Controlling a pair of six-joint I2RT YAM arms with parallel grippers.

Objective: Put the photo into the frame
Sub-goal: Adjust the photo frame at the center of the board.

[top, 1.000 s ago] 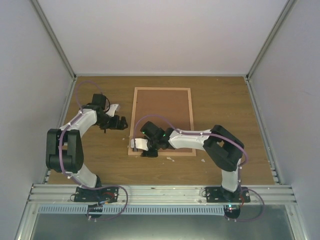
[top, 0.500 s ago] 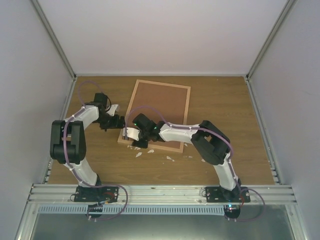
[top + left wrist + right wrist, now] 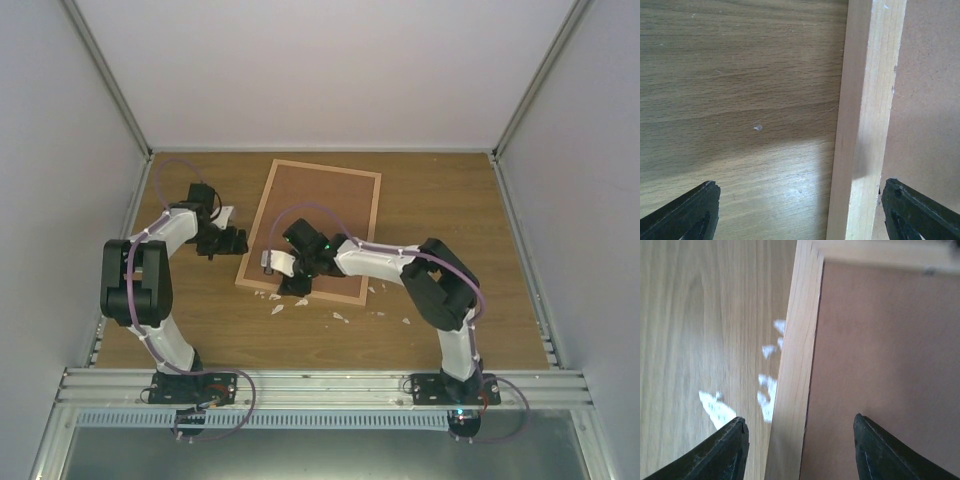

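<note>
The frame (image 3: 372, 230) lies tilted on the table, its thin light wood rails around a plain brown backing board (image 3: 322, 212) that faces up. The photo is hidden or out of view. My left gripper (image 3: 233, 241) is at the frame's left side. In the left wrist view it (image 3: 800, 186) is open, with the left rail (image 3: 867, 110) standing between its fingers close to the right one. My right gripper (image 3: 287, 283) hovers over the frame's near rail by the left corner. It (image 3: 800, 421) is open astride that rail (image 3: 796, 365), one finger over the table, the other over the board.
Small white scraps (image 3: 278, 308) lie on the wooden table along the frame's near edge, with more (image 3: 340, 317) to the right; some of these scraps (image 3: 766, 390) show beside the rail. Grey walls enclose the table on three sides.
The frame has swung from square to tilted, its near end shifted left, uncovering white scraps. The right gripper moved left with it, then back a little. The left gripper stayed close to the left rail.
</note>
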